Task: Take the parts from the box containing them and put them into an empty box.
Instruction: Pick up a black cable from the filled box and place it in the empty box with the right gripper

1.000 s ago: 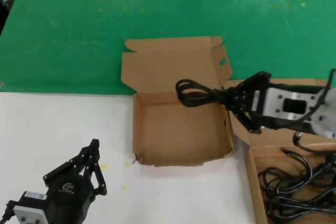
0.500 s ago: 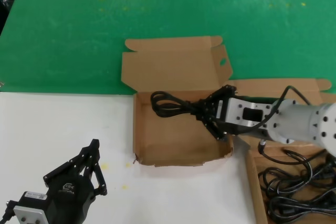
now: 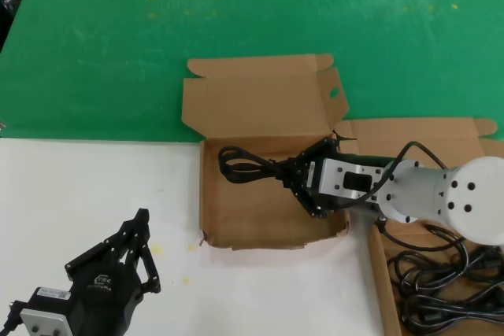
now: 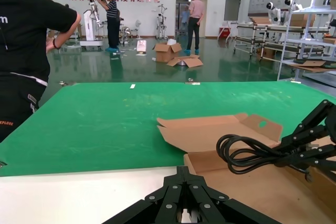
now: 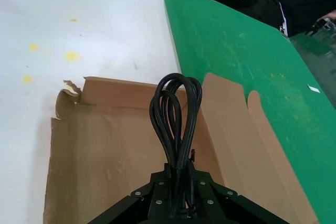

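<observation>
My right gripper (image 3: 293,179) is shut on a black power cord (image 3: 246,164) and holds its loops over the inside of the empty box (image 3: 236,226), a square brown box with an oval hole in its lid tab. The right wrist view shows the cord (image 5: 176,114) sticking out of the closed gripper (image 5: 178,170) above the box floor (image 5: 105,156). The box containing the parts (image 3: 378,273) stands at the right, with several more cords (image 3: 441,281) in it. My left gripper (image 3: 140,230) is shut and empty, parked over the white table at the lower left; its own view shows its tips (image 4: 182,172).
The empty box's open lid (image 3: 252,104) lies back on the green mat (image 3: 236,13). The source box's plain lid (image 3: 417,133) stands behind my right arm. The white table (image 3: 94,186) spreads left of the boxes. People and machines stand far off.
My right gripper has carried the cord leftward from the edge by the source box to over the middle of the empty box. The left arm has not moved.
</observation>
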Motion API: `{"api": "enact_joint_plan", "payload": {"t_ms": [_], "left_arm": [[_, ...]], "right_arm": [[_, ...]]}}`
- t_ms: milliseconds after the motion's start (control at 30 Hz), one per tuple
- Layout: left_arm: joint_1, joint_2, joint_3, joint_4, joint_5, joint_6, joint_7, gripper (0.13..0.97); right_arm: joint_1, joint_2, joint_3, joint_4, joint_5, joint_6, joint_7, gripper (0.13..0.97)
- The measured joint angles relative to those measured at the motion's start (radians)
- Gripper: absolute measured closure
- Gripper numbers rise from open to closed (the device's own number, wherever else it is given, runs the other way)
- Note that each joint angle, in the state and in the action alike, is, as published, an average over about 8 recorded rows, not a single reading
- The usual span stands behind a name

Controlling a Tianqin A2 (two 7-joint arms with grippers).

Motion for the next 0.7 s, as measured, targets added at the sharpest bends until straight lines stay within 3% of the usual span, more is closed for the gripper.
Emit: {"api": "enact_joint_plan", "payload": {"t_ms": [700], "left_arm": [[0.000,0.000,0.000,0.000,0.000,0.000,0.000,0.965]], "right_arm": [[0.003,-0.018,-0.023,-0.039,-0.042,0.047,-0.028,0.894]]}}
